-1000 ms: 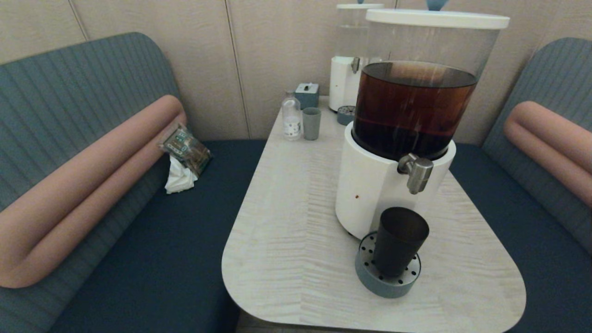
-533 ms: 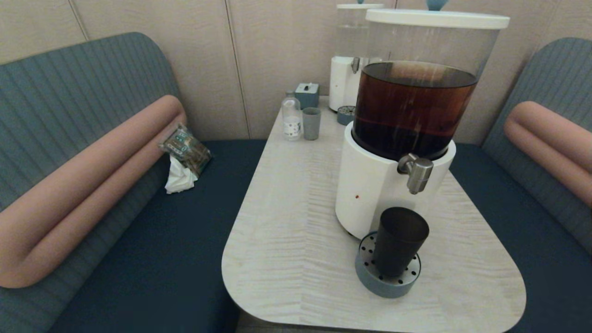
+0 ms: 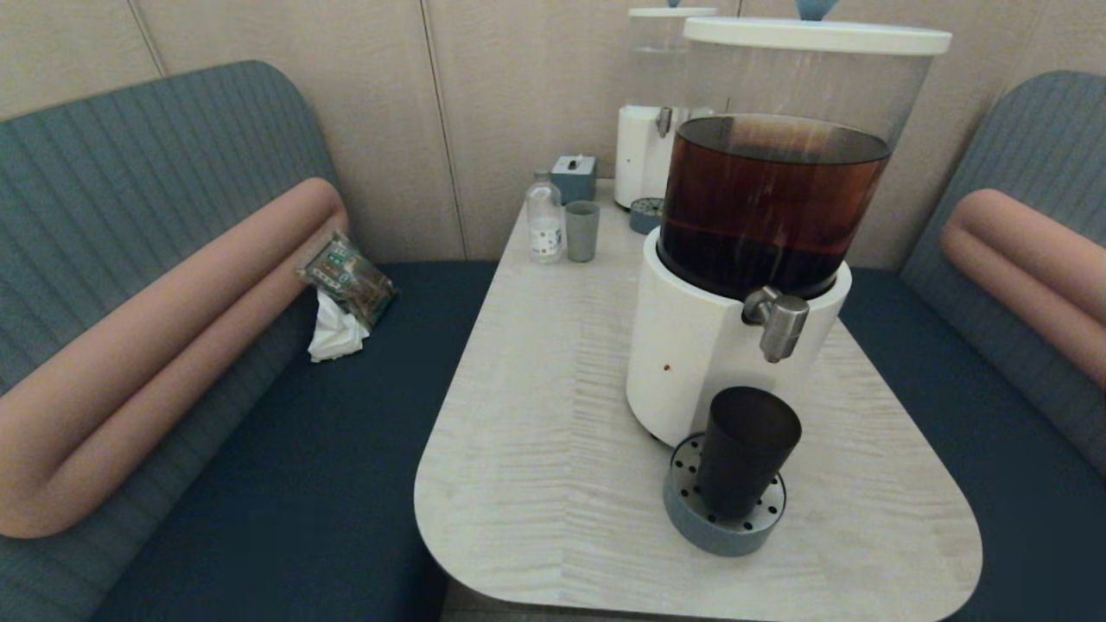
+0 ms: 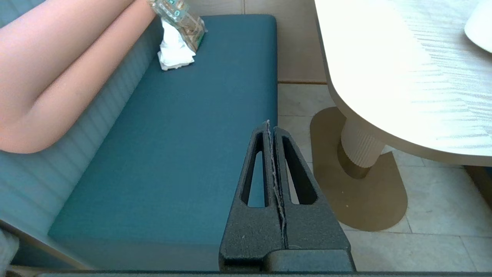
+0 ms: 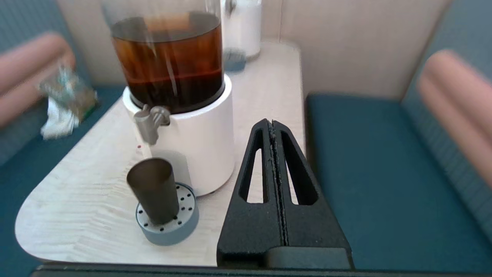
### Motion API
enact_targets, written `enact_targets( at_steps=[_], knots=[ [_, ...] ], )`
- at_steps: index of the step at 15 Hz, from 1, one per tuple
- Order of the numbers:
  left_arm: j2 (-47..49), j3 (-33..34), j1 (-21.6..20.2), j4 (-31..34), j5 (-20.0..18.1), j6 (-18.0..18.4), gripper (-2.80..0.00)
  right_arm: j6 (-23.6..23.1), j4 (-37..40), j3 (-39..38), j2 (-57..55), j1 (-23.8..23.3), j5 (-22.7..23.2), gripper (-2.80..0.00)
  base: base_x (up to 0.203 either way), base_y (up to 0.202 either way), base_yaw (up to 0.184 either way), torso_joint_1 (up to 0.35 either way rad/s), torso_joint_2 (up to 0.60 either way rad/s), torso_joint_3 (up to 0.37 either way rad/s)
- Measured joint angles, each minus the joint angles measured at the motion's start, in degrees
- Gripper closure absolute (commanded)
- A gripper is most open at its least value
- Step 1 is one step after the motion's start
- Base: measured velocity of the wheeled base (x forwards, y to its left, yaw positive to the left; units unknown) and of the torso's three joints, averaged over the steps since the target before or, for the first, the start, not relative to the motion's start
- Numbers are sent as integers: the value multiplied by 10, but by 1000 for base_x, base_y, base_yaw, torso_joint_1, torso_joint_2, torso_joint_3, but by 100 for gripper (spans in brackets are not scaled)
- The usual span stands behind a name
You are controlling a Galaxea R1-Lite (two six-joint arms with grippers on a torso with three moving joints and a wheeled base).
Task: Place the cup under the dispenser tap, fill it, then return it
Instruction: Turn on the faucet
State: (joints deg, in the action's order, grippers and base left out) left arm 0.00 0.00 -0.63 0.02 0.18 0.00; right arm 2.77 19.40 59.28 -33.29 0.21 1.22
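Left gripper (image 4: 272, 129) clenched empty, parked over the teal bench. Dark matte tapered plastic cup (image 3: 745, 449) stands on the grey perforated drip tray (image 3: 691, 510), roughly below the brushed-steel tap (image 3: 778, 321). Right gripper (image 5: 273, 127) clenched empty beside the table; should open wide first, then approach the cup level, mid-height.

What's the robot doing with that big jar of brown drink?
Nothing is being held yet. The dark cup stands on the round grey drip tray, below the steel tap of the big dispenser. The right gripper is shut, off to the table's side. The left gripper is shut too, parked over the blue bench.
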Motion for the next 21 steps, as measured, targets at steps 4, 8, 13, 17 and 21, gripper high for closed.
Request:
enact_targets(
  at_steps=[4,8,13,17,21],
  knots=[
    [0,0,0,0,0,0,0,4,25,146,-201,8,26,0,0,0,0,0,0,0],
    [0,0,0,0,0,0,0,50,107,238,-320,42,78,0,0,0,0,0,0,0],
    [0,0,0,0,0,0,0,62,178,261,-377,52,163,0,0,0,0,0,0,0],
    [0,0,0,0,0,0,0,69,191,290,-414,52,217,0,0,0,0,0,0,0],
    [0,0,0,0,0,0,0,70,176,318,-469,63,214,0,0,0,0,0,0,0]
  ],
)
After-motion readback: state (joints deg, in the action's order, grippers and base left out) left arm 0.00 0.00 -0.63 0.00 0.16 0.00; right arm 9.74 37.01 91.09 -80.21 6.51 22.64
